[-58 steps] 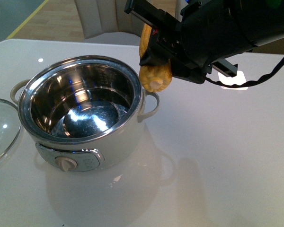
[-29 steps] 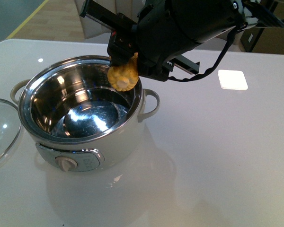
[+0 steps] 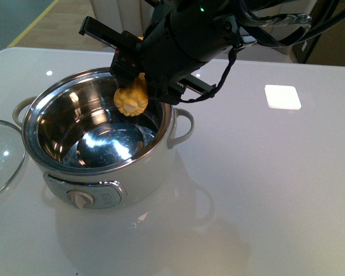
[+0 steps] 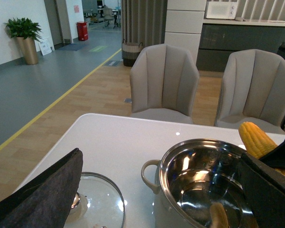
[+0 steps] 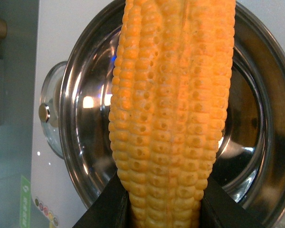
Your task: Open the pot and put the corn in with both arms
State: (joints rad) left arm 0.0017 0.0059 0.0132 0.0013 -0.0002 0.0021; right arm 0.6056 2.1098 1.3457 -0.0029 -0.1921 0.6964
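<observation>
The white pot [image 3: 144, 175] stands open on the table, its steel bowl empty. Its glass lid [image 3: 0, 155] lies flat to the pot's left. My right gripper [image 3: 139, 79] is shut on the corn [image 3: 131, 100] and holds it tilted, stub end down, over the back of the bowl, just above the rim. In the right wrist view the corn [image 5: 171, 118] fills the middle between the black fingers [image 5: 107, 209], with the bowl [image 5: 85, 142] below. My left gripper [image 4: 160, 156] is open and empty, out of the front view, near the lid [image 4: 102, 199] and pot [image 4: 149, 173].
The white table [image 3: 264, 190] has a bright square patch [image 3: 282, 96] right of the pot. Two grey chairs [image 4: 164, 80] stand beyond the table's far edge. The right arm's cables hang above the pot's right handle [image 3: 184, 123].
My right arm has moved left and down with the corn, from beside the pot's right handle to over the bowl. The pot and lid have not moved.
</observation>
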